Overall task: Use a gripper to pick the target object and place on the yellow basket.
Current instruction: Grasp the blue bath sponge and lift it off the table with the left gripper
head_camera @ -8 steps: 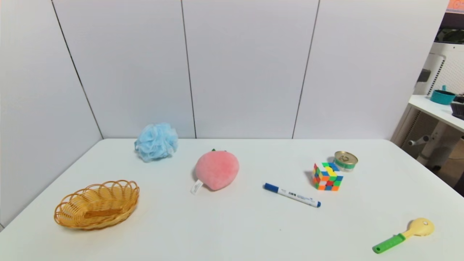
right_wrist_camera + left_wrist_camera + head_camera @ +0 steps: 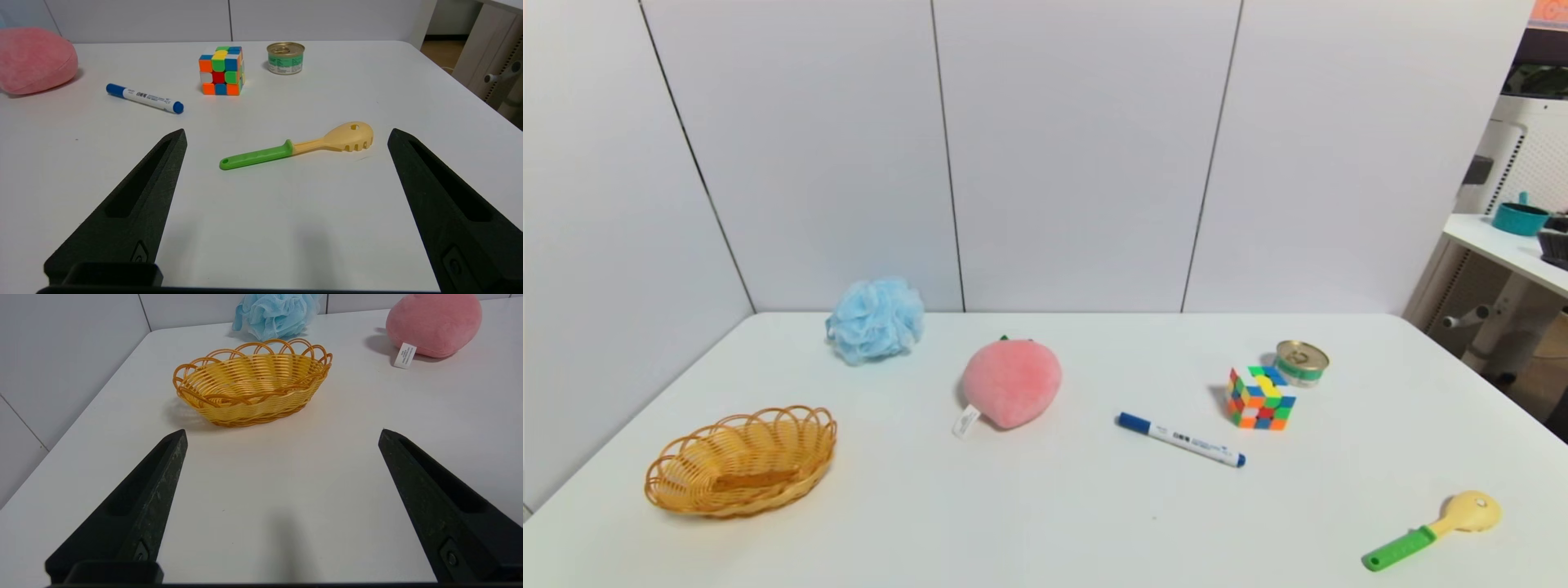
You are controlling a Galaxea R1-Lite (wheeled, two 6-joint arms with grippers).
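Both grippers, left and right, gape; the squashy-looking mesh pouf, by the table's far-left corner, probably wants a deep mid-body grip.

The head view leaves the bottom of the white table cut off.

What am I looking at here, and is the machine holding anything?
It's a two-armed robot facing a white table. One picture comes from its head; the others come from its wrists. Its left gripper and right gripper both stand open over the table, holding nothing. On the robot's left are a yellow wicker basket and, farther back, a light blue bath pouf. Then come a pink plush, a marker, a puzzle cube, a tin and a green-handled spoon.
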